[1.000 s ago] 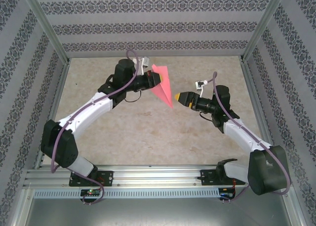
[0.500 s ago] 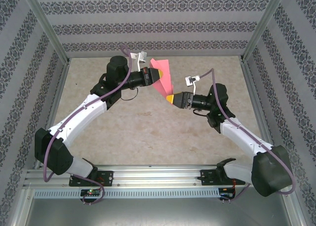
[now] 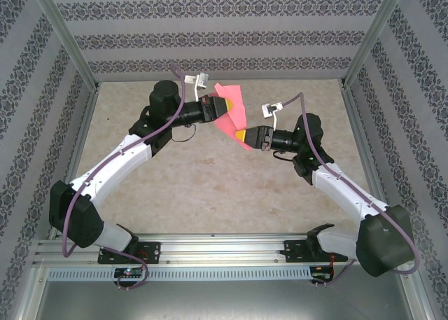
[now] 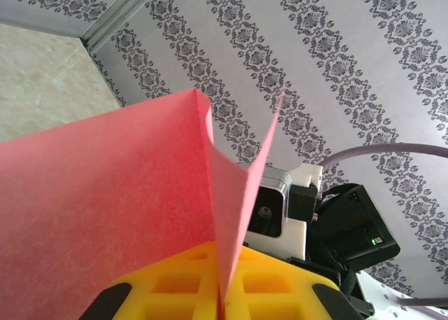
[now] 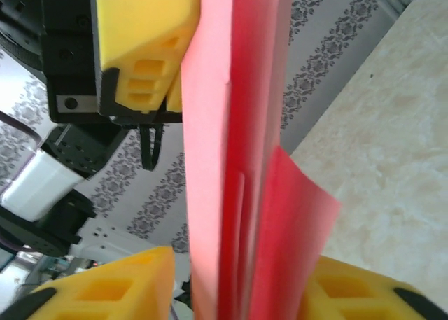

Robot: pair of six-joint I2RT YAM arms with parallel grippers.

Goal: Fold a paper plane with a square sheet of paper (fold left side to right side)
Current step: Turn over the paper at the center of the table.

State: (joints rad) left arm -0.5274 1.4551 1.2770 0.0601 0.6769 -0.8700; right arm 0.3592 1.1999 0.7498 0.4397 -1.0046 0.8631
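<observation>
The salmon-pink paper plane [image 3: 231,111], a folded pointed shape, hangs in the air above the far middle of the table. My left gripper [image 3: 224,108] is shut on its upper left edge. In the left wrist view the paper [image 4: 105,194] rises out of the closed yellow jaws of the left gripper [image 4: 224,300], with flaps spreading apart. My right gripper [image 3: 241,136] is at the paper's lower tip. In the right wrist view the layered paper [image 5: 231,159] stands between the fingers of the right gripper [image 5: 238,295]. Its jaws are narrowed around the paper, with a thin gap left on the left side.
The beige tabletop [image 3: 210,187] lies below both arms, with patterned walls [image 3: 210,40] on three sides. The left gripper's yellow fingers [image 5: 140,40] show beyond the paper in the right wrist view. The right wrist camera housing [image 4: 269,211] faces the left wrist camera.
My right gripper has moved left and up to the paper's lower tip, and its jaws have narrowed around it. The left gripper has shifted slightly and kept its hold.
</observation>
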